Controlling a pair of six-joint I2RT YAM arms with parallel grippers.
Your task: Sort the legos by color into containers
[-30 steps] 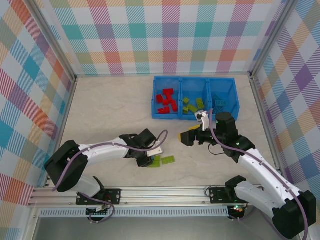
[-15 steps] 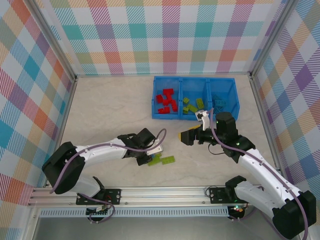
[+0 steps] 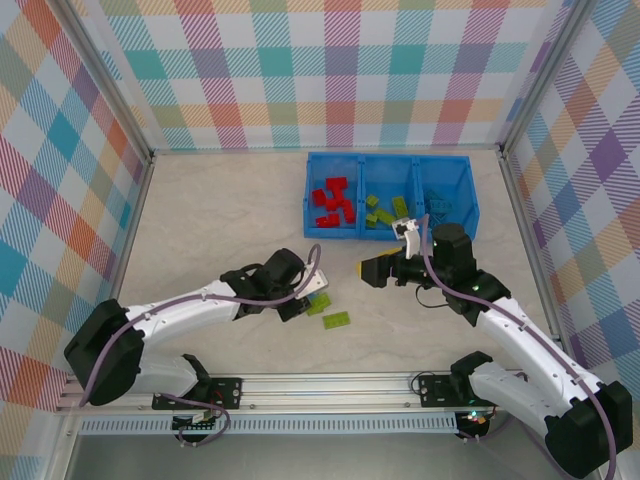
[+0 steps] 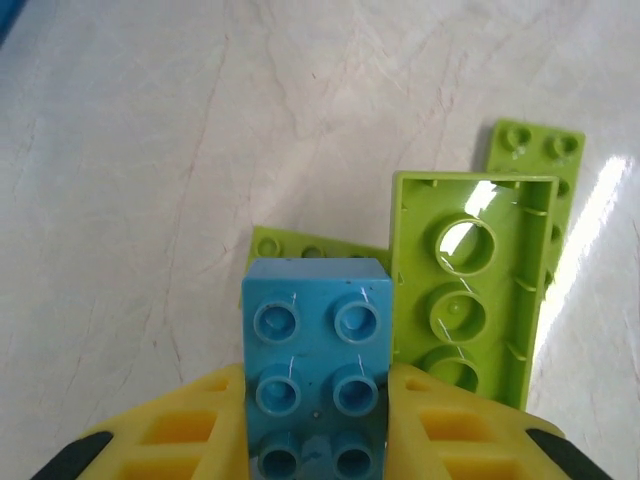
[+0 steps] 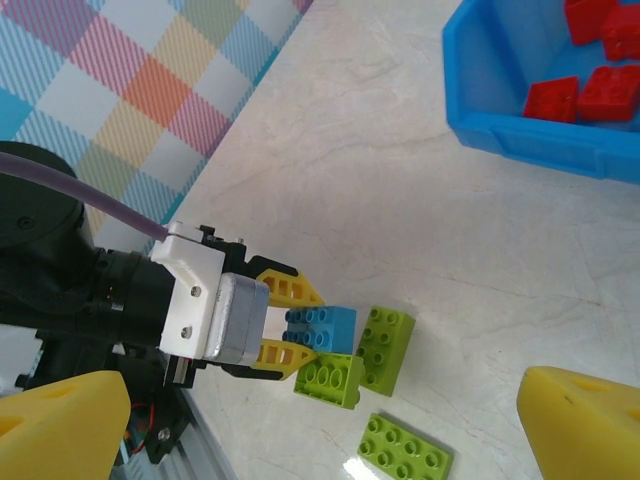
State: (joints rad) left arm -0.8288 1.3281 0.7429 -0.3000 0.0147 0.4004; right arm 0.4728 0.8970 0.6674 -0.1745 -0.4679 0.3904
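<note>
left gripper (image 3: 303, 298): my yellow fingers are clamped on a light blue brick (image 4: 318, 365).
blue brick: near the middle of the table (image 3: 200, 220), just beside three green bricks (image 4: 470, 290), well apart from the tray (image 3: 388, 157).
right gripper (image 3: 375, 270): fingers wide apart, holding nothing, near the tray.

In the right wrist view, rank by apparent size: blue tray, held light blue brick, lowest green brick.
1. Blue tray, largest though cropped.
2. Lowest green brick and light blue brick look alike; the jaws hide part of the blue one.
</note>
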